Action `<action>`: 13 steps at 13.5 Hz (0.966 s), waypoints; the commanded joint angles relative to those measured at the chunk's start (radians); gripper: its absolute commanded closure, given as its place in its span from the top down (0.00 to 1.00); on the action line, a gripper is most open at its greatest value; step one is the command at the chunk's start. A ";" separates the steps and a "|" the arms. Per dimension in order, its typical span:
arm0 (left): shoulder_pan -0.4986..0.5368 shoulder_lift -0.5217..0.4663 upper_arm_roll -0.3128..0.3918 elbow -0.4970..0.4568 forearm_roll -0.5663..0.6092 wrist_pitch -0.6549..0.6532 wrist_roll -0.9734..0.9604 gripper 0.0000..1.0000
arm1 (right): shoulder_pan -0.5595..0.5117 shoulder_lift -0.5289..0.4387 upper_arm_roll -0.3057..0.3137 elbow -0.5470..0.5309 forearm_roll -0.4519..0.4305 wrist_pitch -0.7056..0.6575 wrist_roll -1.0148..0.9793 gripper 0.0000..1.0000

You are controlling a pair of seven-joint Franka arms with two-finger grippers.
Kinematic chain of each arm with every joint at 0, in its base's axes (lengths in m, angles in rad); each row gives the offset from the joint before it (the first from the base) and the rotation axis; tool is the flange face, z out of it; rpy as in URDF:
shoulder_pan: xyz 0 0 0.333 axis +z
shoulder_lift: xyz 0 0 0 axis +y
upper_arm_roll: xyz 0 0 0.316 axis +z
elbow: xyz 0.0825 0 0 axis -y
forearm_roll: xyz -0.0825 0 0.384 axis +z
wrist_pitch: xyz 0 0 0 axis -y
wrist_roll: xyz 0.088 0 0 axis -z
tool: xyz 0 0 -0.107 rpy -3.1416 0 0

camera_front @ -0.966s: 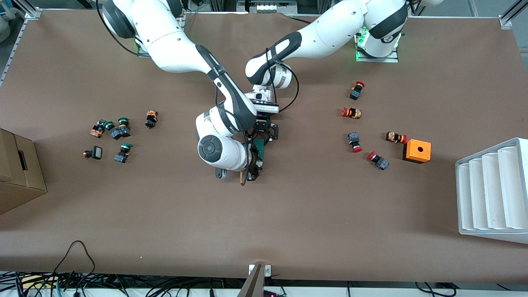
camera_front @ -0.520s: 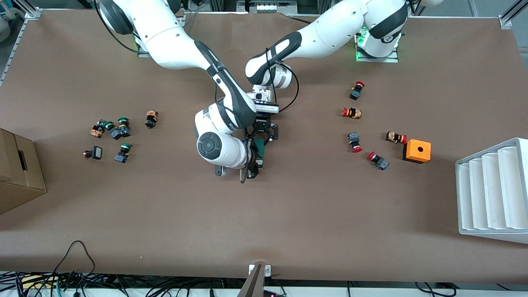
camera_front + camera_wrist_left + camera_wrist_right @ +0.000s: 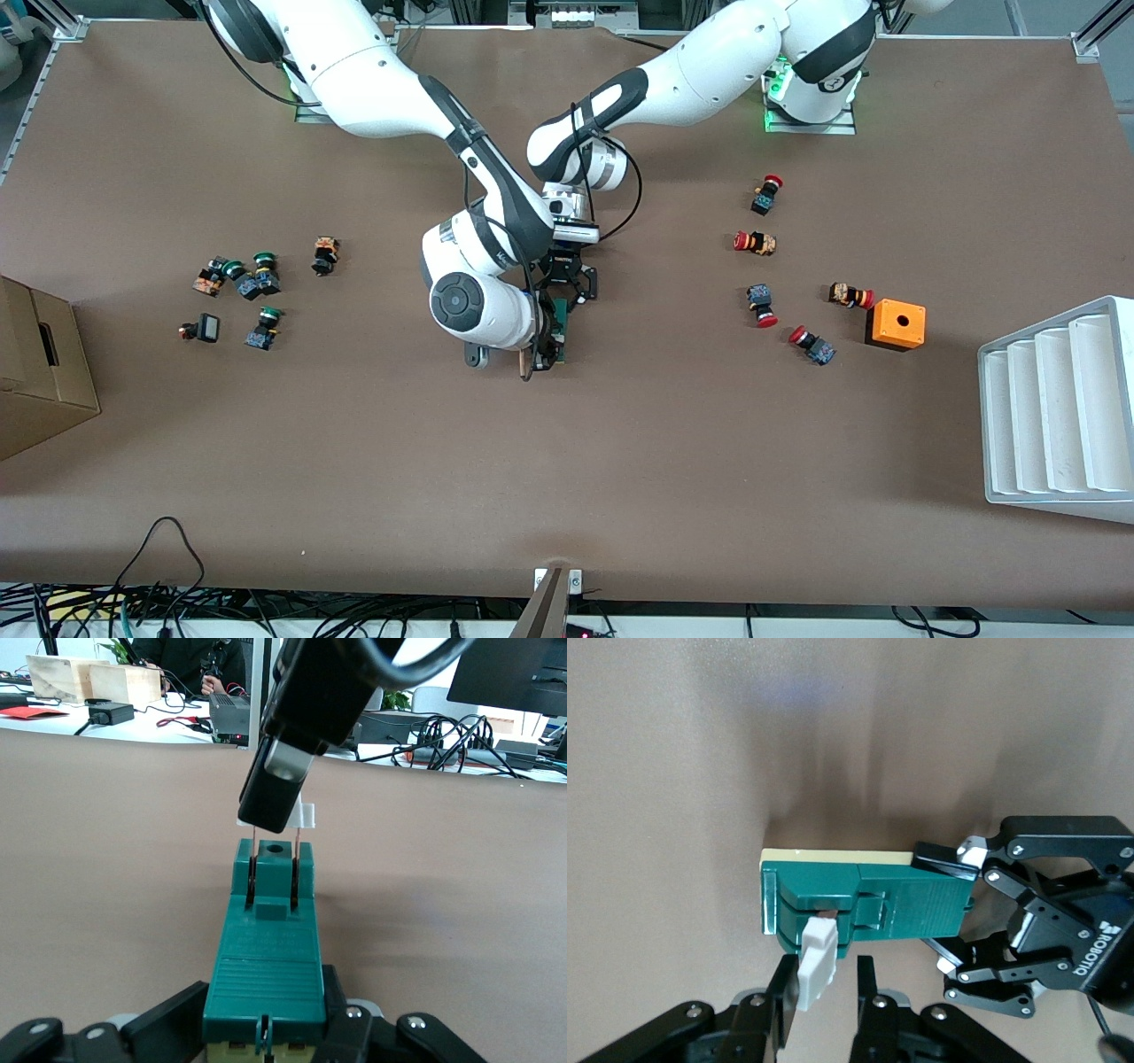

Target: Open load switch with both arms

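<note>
The load switch [image 3: 559,321], a narrow dark-green block, lies on the brown table midway between the arms. My left gripper [image 3: 567,288] is shut on the end nearer the bases, its fingers [image 3: 168,1019] clamping both sides of the load switch [image 3: 266,966]. My right gripper [image 3: 542,356] comes down on the other end. There its fingers [image 3: 780,988] bracket the tilted white piece [image 3: 818,958], which sticks out of the load switch [image 3: 895,899]. The right gripper [image 3: 821,983] is only part shut around that white piece. The white piece [image 3: 306,815] also shows past the right gripper [image 3: 272,890] in the left wrist view.
Several red-capped push buttons [image 3: 760,304] and an orange cube [image 3: 895,324] lie toward the left arm's end, beside a white slotted rack [image 3: 1054,408]. Green-capped buttons [image 3: 257,283] and a cardboard box [image 3: 35,372] lie toward the right arm's end.
The right arm's wrist has shifted slightly toward the bases, its gripper staying at the switch's white end. The left arm and the switch have not moved.
</note>
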 commanded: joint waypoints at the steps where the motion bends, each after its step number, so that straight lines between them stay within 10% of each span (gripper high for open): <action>1: -0.008 -0.012 0.004 0.013 -0.006 0.001 -0.014 0.49 | 0.001 -0.054 0.010 -0.056 -0.019 -0.010 0.009 0.32; 13: -0.010 -0.018 0.002 0.013 -0.014 0.001 -0.014 0.50 | 0.002 -0.123 0.028 -0.157 -0.042 -0.009 -0.006 0.32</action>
